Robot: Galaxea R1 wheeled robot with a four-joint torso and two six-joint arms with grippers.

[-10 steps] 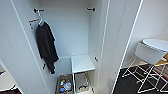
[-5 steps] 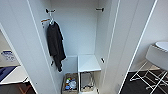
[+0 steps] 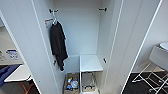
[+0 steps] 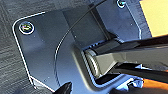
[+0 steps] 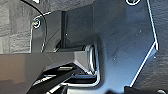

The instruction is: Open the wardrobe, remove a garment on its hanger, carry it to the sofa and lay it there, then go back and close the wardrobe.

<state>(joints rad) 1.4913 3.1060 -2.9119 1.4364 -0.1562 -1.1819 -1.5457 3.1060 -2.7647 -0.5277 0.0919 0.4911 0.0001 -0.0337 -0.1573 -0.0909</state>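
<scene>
White wardrobe (image 3: pixel 82 37) is seen standing open in the head view, both doors swung wide. At far left, past the left door (image 3: pixel 22 45), a blue patch (image 3: pixel 6 71) and a pale tabletop (image 3: pixel 18 73) are seen low down; what the blue patch is cannot be told. On the left end of the rail, a black shirt (image 3: pixel 58 43) is hung from a white hanger (image 3: pixel 54 21), touching the left inner wall. A small orange-and-white scrap (image 3: pixel 48 22) is seen just beside that hanger, at the door edge. Right of the shirt, a white shelf (image 3: pixel 90 63) is fitted low against the right inner wall. Below, a box (image 3: pixel 70 83) with small mixed items is set on the wardrobe floor, with a wire basket (image 3: pixel 87 86) beside it under the shelf. Right door (image 3: pixel 132 42) is seen angled outward. At far right, a white chair (image 3: pixel 157 65) on thin metal legs is seen on dark floor. Grey carpet (image 4: pixel 10 62) is seen in the left wrist view. Claw state of either gripper cannot be told from the wrist views.
</scene>
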